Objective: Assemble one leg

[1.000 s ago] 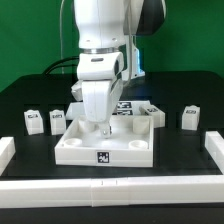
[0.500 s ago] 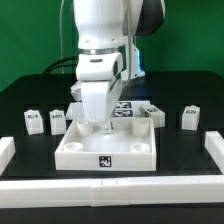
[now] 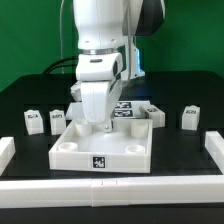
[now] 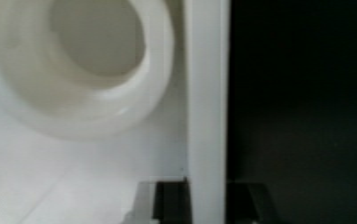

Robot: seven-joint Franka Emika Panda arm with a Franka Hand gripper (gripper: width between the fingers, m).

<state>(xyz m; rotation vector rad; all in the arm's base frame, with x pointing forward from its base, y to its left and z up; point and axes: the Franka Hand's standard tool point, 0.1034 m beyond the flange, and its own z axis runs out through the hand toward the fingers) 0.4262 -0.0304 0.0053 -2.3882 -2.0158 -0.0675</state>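
Note:
The large white square tray [image 3: 75, 152] with round corner sockets lies in the middle of the black table, with a tag on its front wall. My gripper [image 3: 97, 126] reaches down onto the tray's far wall. In the wrist view my gripper [image 4: 205, 186] has that thin white wall [image 4: 207, 90] clamped between its two dark fingers [image 4: 164, 204], beside a round socket [image 4: 82, 60]. Small white legs with tags stand on the table: two at the exterior view's left [image 3: 33, 120] [image 3: 57, 120], one at the right [image 3: 190, 117], and one behind the tray [image 3: 156, 114].
The marker board [image 3: 131, 104] lies behind the tray, partly hidden by the arm. White rails border the table at the front [image 3: 110, 190], the exterior view's left [image 3: 8, 150] and the right [image 3: 214, 147].
The tray has slid a little toward the front and the exterior view's left, with my gripper holding its far wall. The legs have not moved.

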